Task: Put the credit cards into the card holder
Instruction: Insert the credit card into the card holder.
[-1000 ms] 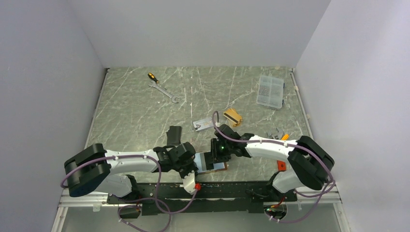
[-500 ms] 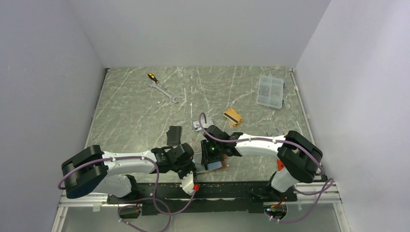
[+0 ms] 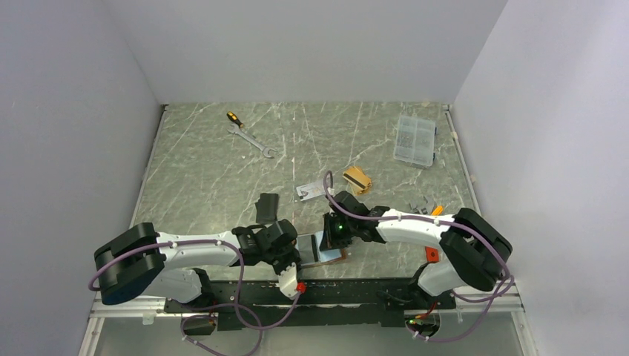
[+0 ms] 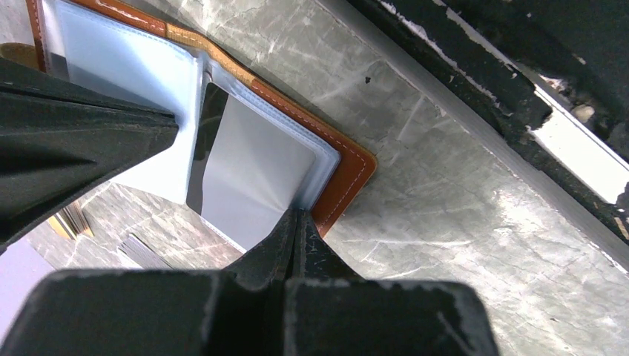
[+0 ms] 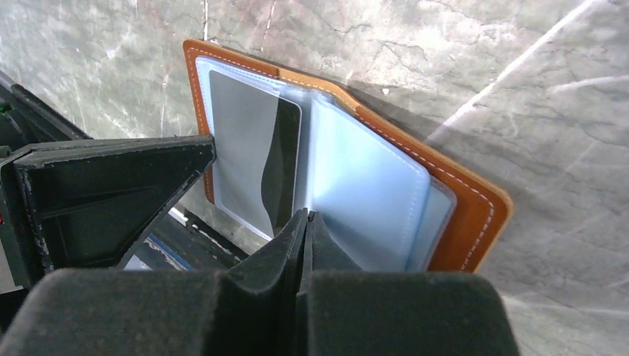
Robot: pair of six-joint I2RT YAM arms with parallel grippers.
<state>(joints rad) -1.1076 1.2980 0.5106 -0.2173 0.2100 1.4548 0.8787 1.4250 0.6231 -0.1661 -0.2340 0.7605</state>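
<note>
One each: card holder (image 5: 371, 193), gold card stack (image 3: 357, 179), loose silver card (image 3: 309, 190), black pouch (image 3: 266, 207), wrench (image 3: 254, 141), screwdriver (image 3: 233, 118), clear box (image 3: 415, 139).

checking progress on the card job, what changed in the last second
The right gripper swung left over the open card holder, then returned to roughly where it began. Nothing was visibly taken or let go; both grippers are shut. The left gripper barely moved at the holder's left edge. The loose silver card, gold cards, wrench and parts box stayed put.

The top view looks down from high behind the near edge over the whole surface (image 3: 208, 178); both wrist views sit close — sharing the open card holder (image 4: 348, 169) from opposite sides.
</note>
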